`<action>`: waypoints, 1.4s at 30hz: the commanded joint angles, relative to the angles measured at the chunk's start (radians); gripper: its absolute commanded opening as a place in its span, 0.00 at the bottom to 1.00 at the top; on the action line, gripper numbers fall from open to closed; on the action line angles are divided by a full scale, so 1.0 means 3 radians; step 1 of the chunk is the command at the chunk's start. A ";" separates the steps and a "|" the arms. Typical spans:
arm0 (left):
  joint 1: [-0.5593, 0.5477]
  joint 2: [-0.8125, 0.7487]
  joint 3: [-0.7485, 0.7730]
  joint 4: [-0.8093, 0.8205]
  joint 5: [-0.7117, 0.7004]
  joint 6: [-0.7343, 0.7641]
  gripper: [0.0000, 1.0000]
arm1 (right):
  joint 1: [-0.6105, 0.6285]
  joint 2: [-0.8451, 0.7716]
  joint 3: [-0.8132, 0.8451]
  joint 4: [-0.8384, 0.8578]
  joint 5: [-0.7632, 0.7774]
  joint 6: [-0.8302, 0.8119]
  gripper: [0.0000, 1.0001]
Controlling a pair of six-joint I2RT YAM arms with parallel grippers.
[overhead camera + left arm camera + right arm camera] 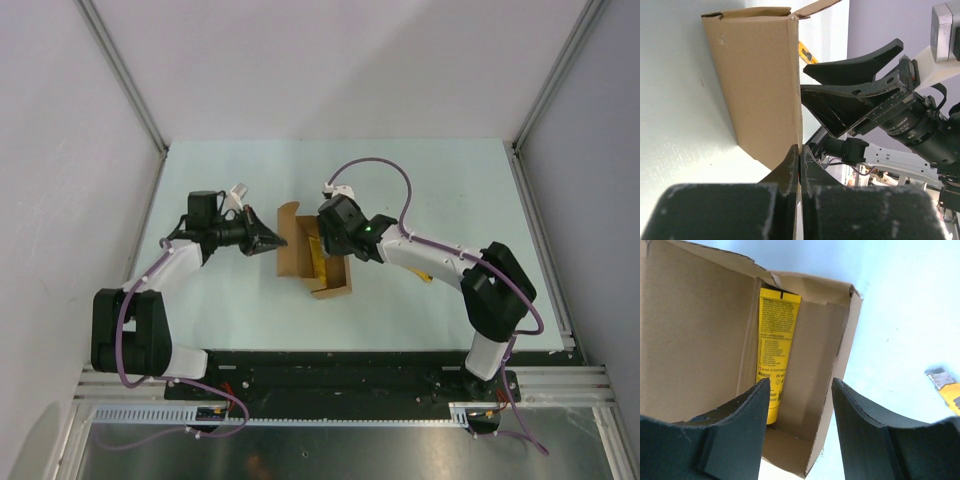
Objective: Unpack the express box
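Observation:
The express box (293, 255) is a brown carton lying open on the table, also seen in the left wrist view (755, 75) and the right wrist view (690, 340). A yellow tube (774, 340) with black print lies inside it and shows in the top view (317, 256). My left gripper (280, 243) is shut at the box's left side, and its fingertips (799, 150) pinch the edge of the cardboard wall. My right gripper (326, 246) is open and hovers over the box's open side. Its jaws (800, 381) stand apart just above the tube's lower end and are empty.
A yellow-and-grey utility knife (946, 389) lies on the table to the right of the box. The right gripper also shows in the left wrist view (805, 79), beyond the box wall. Aluminium frame posts and grey walls bound the pale table (420, 180).

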 commanded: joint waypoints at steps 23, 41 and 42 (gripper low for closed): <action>-0.0001 -0.0257 -0.0220 0.0046 0.0446 0.0162 0.00 | 0.0265 0.0173 0.0134 0.0154 -0.0109 0.0063 0.62; 0.0204 -0.0293 -0.0629 0.0046 0.0462 0.0311 0.00 | 0.0234 0.0624 0.0134 0.0211 -0.0560 0.0171 0.63; 0.0209 -0.0298 -0.0644 0.0041 0.0472 0.0306 0.00 | 0.0229 0.0639 0.0134 0.0221 -0.0575 0.0171 0.63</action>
